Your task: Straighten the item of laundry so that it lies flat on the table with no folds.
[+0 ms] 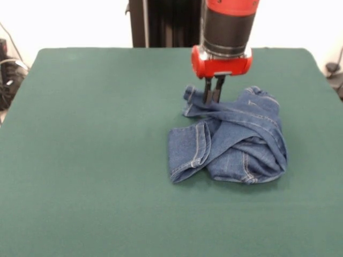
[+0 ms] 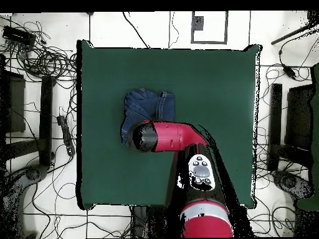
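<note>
Jeans (image 1: 236, 139): crumpled heap, right of centre on table (image 1: 91, 160).
Gripper (image 1: 213, 96): jaws nearly shut, pinching jeans' top-left edge.
Surroundings: cables (image 2: 43, 59) on floor, upper left overhead; arm covers jeans' lower part.

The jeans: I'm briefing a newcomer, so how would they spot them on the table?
Find the big dark green table. Right of its middle in the front view, under the red gripper, lies a crumpled blue denim heap, the jeans. It is the table's only cloth.
</note>
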